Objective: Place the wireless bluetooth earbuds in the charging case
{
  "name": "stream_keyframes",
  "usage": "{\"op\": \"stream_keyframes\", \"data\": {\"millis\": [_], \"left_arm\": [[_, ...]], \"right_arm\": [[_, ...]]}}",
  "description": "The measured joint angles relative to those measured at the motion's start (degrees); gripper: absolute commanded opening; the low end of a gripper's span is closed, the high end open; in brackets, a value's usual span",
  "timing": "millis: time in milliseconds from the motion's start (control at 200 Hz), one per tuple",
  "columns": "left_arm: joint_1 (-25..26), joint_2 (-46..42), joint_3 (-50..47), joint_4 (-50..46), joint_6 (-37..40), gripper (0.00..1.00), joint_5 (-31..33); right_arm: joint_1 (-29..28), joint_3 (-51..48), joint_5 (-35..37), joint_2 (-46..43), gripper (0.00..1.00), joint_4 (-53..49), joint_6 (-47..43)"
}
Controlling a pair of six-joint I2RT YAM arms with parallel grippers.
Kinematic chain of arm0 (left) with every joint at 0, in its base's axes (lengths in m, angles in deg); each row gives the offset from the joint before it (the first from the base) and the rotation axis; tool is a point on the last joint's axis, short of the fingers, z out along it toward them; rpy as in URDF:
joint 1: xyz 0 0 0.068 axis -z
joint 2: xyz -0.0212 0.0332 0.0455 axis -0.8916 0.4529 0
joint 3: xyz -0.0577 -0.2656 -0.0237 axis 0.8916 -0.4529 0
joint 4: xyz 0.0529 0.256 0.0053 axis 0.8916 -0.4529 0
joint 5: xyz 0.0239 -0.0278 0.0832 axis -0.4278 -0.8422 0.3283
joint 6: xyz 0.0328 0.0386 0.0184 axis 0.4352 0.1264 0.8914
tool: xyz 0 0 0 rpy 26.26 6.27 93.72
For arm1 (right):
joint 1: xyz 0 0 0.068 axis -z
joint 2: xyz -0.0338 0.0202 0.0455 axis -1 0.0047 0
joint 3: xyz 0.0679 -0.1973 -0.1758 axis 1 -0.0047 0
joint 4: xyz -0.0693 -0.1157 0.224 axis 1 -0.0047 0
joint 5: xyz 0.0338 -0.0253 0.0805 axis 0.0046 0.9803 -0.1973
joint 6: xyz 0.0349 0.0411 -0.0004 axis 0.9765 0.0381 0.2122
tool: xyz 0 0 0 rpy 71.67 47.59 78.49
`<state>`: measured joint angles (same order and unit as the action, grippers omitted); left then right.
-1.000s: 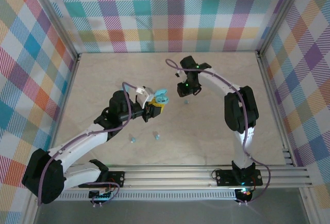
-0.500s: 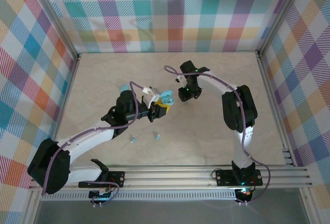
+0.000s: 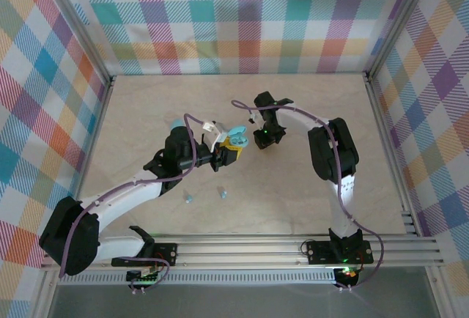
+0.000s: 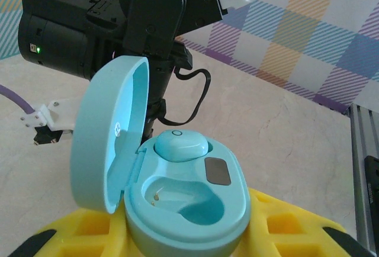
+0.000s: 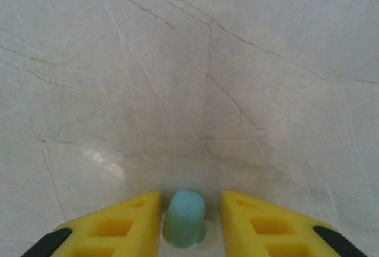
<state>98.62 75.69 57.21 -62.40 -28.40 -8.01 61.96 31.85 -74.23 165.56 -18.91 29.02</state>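
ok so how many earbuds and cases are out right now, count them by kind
earbud: 4
charging case: 2, one open, one partly hidden
total: 6

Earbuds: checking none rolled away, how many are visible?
4 earbuds: one sits in the open charging case, one lies between the fingers of the right gripper, and two lie on the table near the left arm. I see no others.
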Motion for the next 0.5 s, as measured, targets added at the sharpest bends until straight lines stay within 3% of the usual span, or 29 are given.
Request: {"op": "stream_keyframes", "data": {"millis": [220,505], "left_arm": [[0.0,1.0,0.2,0.0,0.0,0.00,0.0],[0.0,1.3,0.2,0.0,0.0,0.00,0.0]], "right_arm": [[0.1,0.6,0.0,0.3,0.20,-0.7,-0.2],[0.1,0.9,-0.5,0.3,0.17,-1.2,0.2]]}}
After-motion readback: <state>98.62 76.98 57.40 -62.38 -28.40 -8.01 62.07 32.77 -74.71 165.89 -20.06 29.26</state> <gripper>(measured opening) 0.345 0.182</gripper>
